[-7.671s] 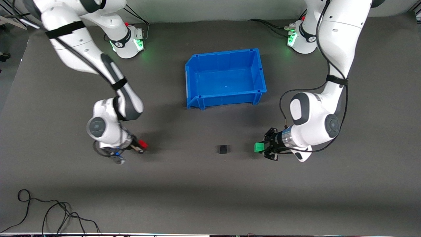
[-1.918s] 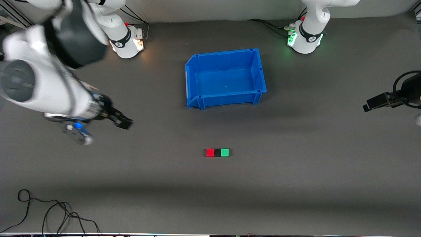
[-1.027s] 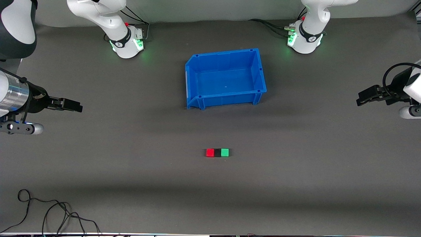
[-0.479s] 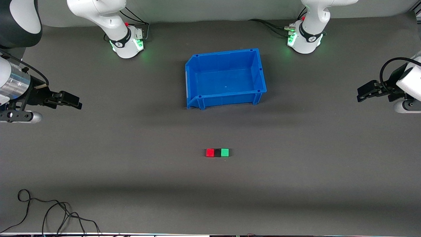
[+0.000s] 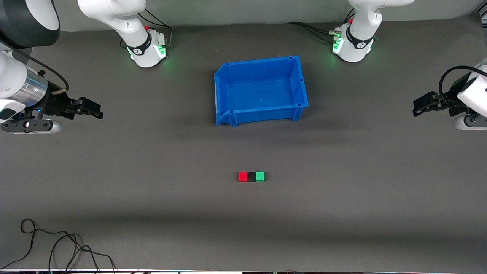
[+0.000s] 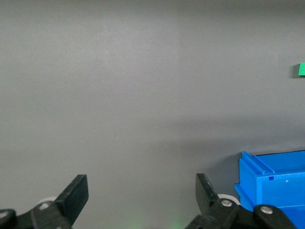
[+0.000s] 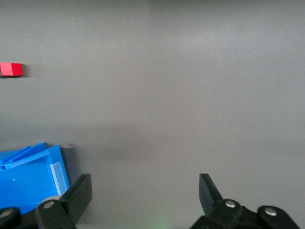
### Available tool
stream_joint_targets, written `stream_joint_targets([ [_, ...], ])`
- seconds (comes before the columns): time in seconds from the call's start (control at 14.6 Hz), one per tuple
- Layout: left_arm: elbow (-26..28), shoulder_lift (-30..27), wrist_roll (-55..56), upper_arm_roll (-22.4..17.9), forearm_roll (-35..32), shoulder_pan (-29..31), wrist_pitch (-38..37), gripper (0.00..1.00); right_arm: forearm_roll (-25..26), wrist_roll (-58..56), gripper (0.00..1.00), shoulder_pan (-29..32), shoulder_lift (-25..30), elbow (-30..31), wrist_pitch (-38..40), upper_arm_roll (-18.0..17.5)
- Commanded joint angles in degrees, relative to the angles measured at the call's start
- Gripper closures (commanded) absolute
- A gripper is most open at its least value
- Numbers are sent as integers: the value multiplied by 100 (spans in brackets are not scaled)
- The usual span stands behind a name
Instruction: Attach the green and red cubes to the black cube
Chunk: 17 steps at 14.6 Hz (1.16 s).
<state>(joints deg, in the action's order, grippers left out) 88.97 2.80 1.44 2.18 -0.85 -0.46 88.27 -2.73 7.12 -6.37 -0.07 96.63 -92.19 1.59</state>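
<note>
Front view: red cube [image 5: 243, 176], black cube [image 5: 251, 177], green cube [image 5: 260, 176] touch, well apart from both released claws [image 5: 90, 109] [image 5: 420, 107].

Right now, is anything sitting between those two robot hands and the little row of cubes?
Nothing visible. Bare table separates the left gripper and right gripper from the red cube, black cube and green cube.

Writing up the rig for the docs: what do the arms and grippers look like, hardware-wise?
Both are glossy white arms with dark grey joint covers and a silver wrist ring. Round white bases glow green, with black cables plugged in. The left gripper and right gripper are black with flat, squared-off black fingers; a black cable loops at the left wrist. Small screws show on the finger mounts in both wrist views.
</note>
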Motion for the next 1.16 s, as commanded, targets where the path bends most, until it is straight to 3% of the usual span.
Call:
stream_joint_targets([
  [0.0, 42, -122, -30, 10, -108, -59, -73, 0, 150, -27, 0, 22, 174, 190, -124, -62],
  [1.1, 6, -43, -56, 11, -108, -60, -126, 0, 150, -27, 0, 31, 156, 163, -141, -36],
])
